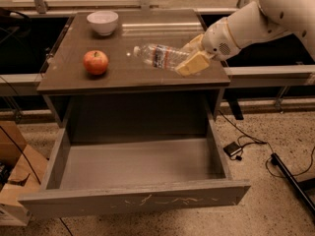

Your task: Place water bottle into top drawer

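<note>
Hand [194, 52] is clamping the water bottle [160, 56] at its base, holding it sideways, seemingly above the surface [123, 76], cap pointing toward the red apple [96, 62], while the top drawer [133, 200] is standing open below.

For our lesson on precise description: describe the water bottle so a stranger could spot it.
Find the brown table above the open drawer. Over its right half, the gripper holds the water bottle sideways, cap pointing left. Unlike the red apple and white bowl, it is clear, long and ribbed.
</note>
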You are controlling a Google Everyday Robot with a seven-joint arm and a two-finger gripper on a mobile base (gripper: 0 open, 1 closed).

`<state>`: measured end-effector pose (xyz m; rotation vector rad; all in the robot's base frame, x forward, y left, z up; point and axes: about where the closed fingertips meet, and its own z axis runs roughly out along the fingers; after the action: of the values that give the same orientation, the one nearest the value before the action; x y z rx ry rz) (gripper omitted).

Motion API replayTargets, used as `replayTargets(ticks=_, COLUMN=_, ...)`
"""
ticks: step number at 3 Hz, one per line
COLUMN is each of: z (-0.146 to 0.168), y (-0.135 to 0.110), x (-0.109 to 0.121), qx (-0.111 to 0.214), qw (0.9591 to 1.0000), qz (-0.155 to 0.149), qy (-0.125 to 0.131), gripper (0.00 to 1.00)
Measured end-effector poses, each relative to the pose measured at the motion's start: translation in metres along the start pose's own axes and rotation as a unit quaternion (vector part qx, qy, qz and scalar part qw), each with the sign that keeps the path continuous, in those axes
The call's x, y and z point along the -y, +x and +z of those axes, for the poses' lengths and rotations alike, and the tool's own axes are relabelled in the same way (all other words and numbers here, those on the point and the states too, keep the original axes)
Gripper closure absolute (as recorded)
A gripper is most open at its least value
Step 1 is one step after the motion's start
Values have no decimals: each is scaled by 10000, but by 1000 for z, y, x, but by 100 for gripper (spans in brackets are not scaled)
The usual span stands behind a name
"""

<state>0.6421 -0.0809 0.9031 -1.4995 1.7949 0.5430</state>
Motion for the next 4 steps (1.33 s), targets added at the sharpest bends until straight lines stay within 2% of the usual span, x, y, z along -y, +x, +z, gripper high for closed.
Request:
replayTargets(ticks=1, z=2, y=1, x=-3, qx=-52, qw=10000, qz=-37, qy=-57, gripper=100)
replayTargets(ticks=2, z=11, y=9, x=-26, qx=-393, qw=9977, qz=-311, qy=-447, gripper=100)
replayTargets(ticks=3, z=20, y=25, x=-74, qx=-482, qw=9909, qz=-518, qy=-1140, gripper=100)
replayTargets(ticks=4, z=42, y=62, x=-119, qx=-631, qw=9846, qz=-230, qy=-1614, gripper=100)
